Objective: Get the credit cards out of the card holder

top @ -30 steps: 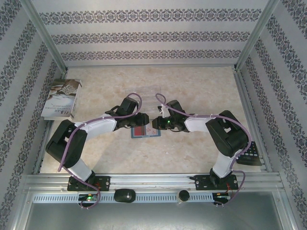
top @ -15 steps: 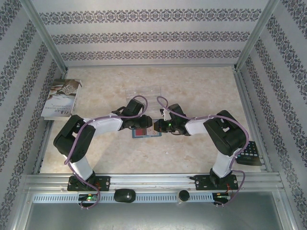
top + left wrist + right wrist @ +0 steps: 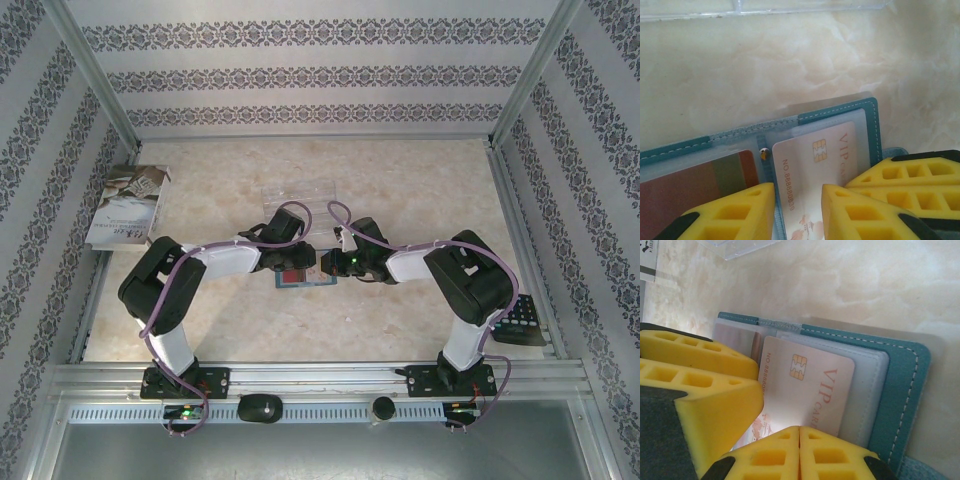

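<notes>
On the worktop (image 3: 400,180) the holder (image 3: 840,107) lies open; its pale card (image 3: 815,155) runs lengthwise straight ahead of the left pincer (image 3: 799,192), jaws apart astride its near end. The right pincer (image 3: 799,432), jaws together, sits at the card's edge.

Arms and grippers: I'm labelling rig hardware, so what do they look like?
The left arm and right arm: white links, black joints, looping purple cables. The left gripper and right gripper: yellow wedge fingers with square cutouts, black trim.
</notes>
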